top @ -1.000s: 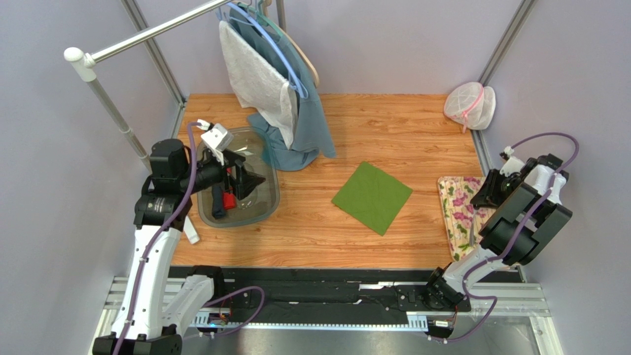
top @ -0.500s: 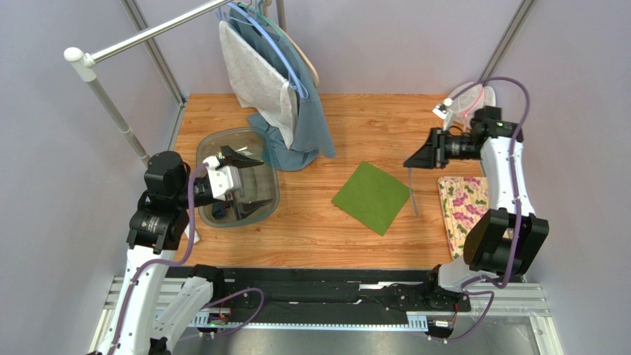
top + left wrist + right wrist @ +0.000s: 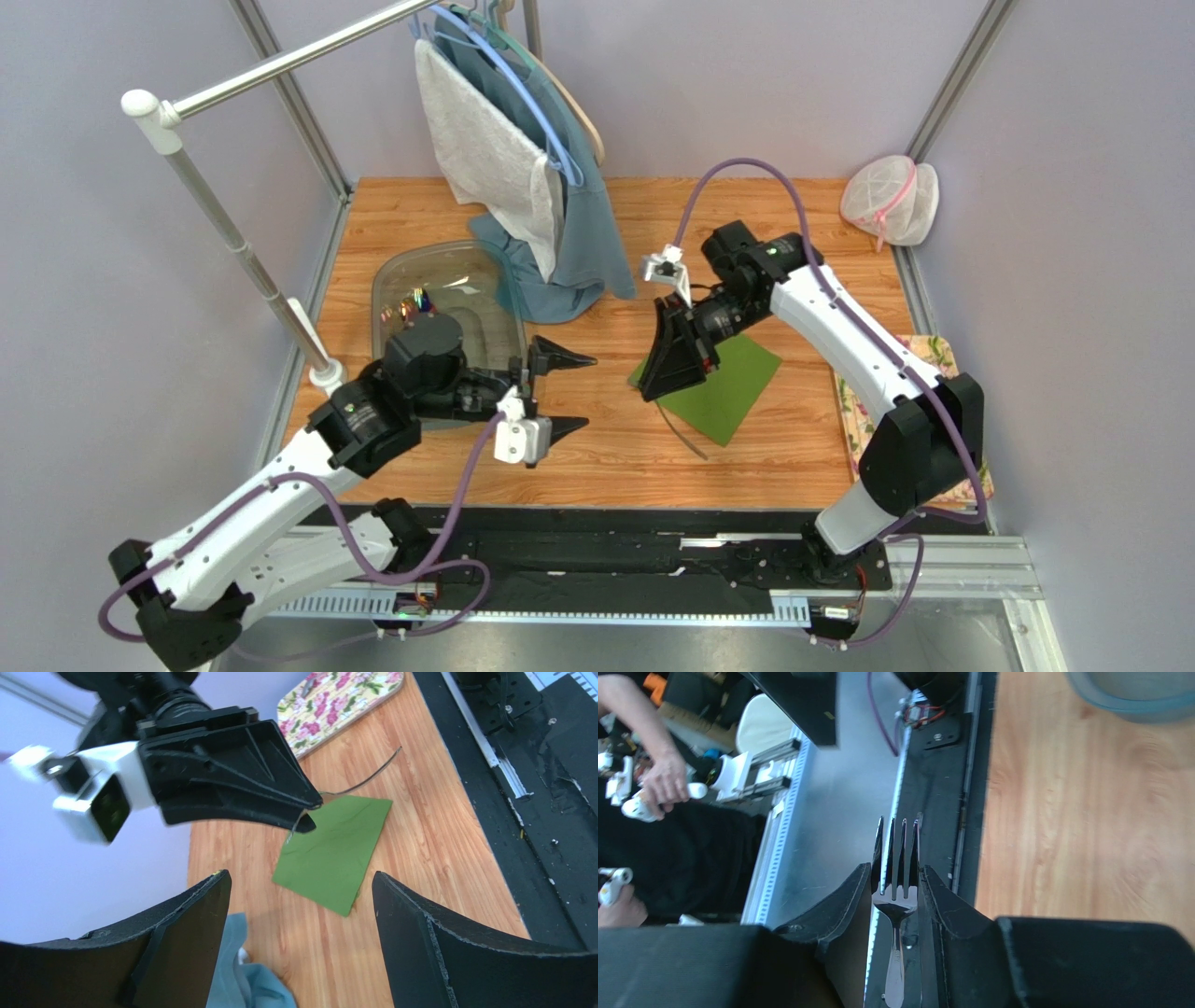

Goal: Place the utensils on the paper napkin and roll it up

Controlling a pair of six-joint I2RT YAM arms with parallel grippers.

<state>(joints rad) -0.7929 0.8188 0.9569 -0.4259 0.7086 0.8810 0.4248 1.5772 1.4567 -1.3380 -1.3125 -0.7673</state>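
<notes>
Right pincer [image 3: 896, 875], clamped on a fork [image 3: 898, 852], hangs over the paper napkin [image 3: 727, 387] in the middle of the table [image 3: 793, 238]; left pincer [image 3: 579, 394] gapes wide nearer the front edge.

My right gripper [image 3: 896, 875] is matt black, and the fork [image 3: 895, 906] between its fingers is plain shiny silver. My left gripper [image 3: 300, 878] is the same black. The paper napkin [image 3: 730, 389] is a flat grass green with no print. The table [image 3: 773, 221] is orange-brown wood grain. The mat [image 3: 337, 696] is cream with pink flowers and green leaves. The garment [image 3: 596, 252] is teal-blue and the towel [image 3: 484, 140] is speckled grey-white. The tub [image 3: 421, 273] is clear with a smoky tint. The mesh bag [image 3: 888, 203] is white with pink trim. My cables [image 3: 737, 163] are purple.
</notes>
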